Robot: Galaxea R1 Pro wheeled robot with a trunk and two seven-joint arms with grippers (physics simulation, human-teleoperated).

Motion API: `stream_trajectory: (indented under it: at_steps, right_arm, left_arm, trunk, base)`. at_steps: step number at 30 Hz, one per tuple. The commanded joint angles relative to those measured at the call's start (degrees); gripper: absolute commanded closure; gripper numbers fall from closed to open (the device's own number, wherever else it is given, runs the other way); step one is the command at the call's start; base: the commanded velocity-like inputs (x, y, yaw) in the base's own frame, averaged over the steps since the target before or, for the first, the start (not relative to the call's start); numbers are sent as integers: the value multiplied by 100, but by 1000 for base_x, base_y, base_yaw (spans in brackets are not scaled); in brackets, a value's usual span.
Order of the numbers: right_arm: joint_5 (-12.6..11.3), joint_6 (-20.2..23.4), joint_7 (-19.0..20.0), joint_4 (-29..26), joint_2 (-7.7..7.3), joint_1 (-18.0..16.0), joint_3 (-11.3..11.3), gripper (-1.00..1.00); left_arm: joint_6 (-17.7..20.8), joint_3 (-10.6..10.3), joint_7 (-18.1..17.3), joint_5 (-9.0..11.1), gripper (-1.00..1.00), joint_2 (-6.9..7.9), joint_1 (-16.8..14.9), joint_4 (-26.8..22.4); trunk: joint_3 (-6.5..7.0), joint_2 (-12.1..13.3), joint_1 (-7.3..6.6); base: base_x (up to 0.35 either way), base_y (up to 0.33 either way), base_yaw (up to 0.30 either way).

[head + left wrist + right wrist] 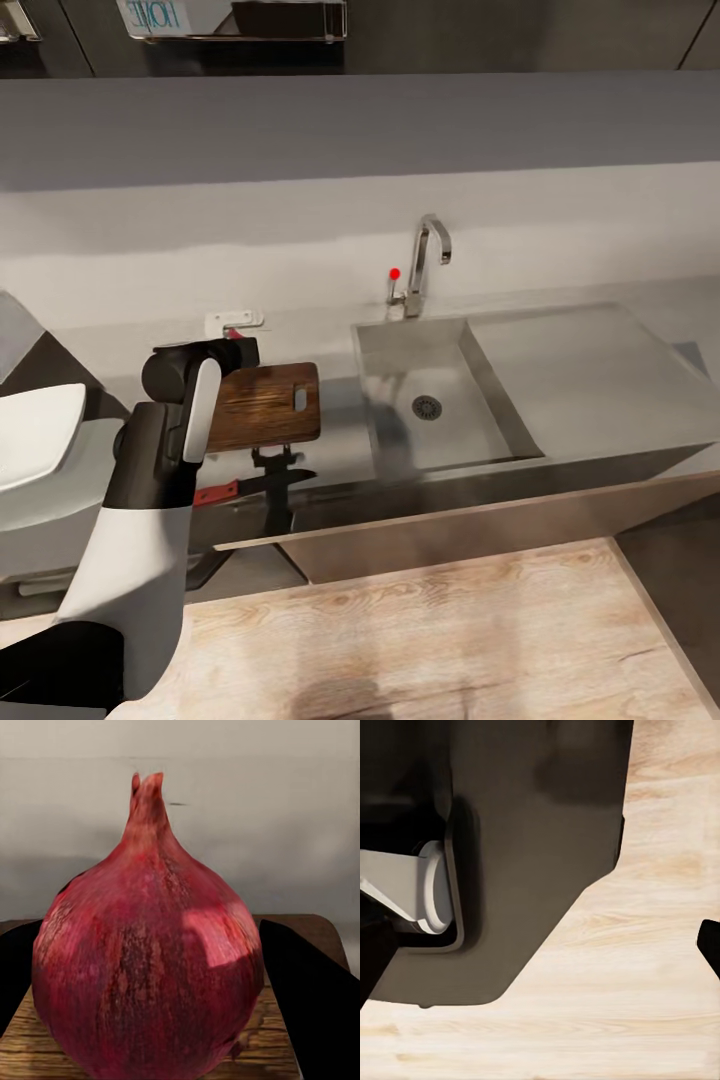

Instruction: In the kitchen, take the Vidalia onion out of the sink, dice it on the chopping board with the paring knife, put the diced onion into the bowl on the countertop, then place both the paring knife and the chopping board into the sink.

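Item: onion, whole, red-skinned, pointed tip up, seen close in the left wrist view between the two dark fingers of the left gripper; the jaws appear clenched on it, one finger at each flank, though actual contact is not clear. Position: over the board, whose wood grain shows beneath and beside the bulb; whether the onion rests on the wood or hangs just above it cannot be told. Board: on the tabletop, just beside the sink on its left side, handle slot toward the sink. Knife: red handle, dark blade, at the tabletop's front edge, near the board. Sink: no onion in it; drain bare. Right gripper: a dark finger edge shows over wooden floor; jaw state cannot be told. Step in hand, as judged: setting the onion down on the board. Handling note: lower until the base bears on the wood, near the board's middle, away from the slot; release only when it sits steady, since a round bulb may roll toward the sink; withdraw straight up, clear of the tip.
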Motion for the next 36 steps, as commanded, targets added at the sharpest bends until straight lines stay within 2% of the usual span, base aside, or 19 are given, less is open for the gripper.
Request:
stream_trajectory:
  at_steps: [1,12,16,18,24,36]
  right_arm:
    - [-36,-19,-2,5,17,-3,40,-100]
    - [-46,-9,-18,2,42,-3,30,-100]
    - [-46,-7,-19,0,38,-3,30,-100]
    - [-46,-7,-19,1,38,-3,30,-100]
    - [-43,-5,-19,0,37,-3,22,-100]
    - [-41,1,-19,0,37,-3,21,-100]
  left_arm:
    - [19,-3,55,58,100,-3,-5,0]
    - [19,-3,55,61,100,-16,-5,14]
    - [26,-5,55,66,100,-26,-5,59]
    - [27,-11,55,71,100,-87,-5,158]
    - [28,-33,49,74,100,-176,-5,614]
    - [28,-38,47,75,100,-200,-5,673]
  trunk:
    - [-8,-9,3]
    - [-16,-9,3]
    - [-17,-9,3]
    - [-17,-9,3]
    - [-17,-9,3]
    - [-17,-9,3]
  base:
    - [0,0,92]
    - [0,0,189]
    - [0,0,37]
    - [0,0,8]
    - [0,0,1]
    - [-122,0,0]
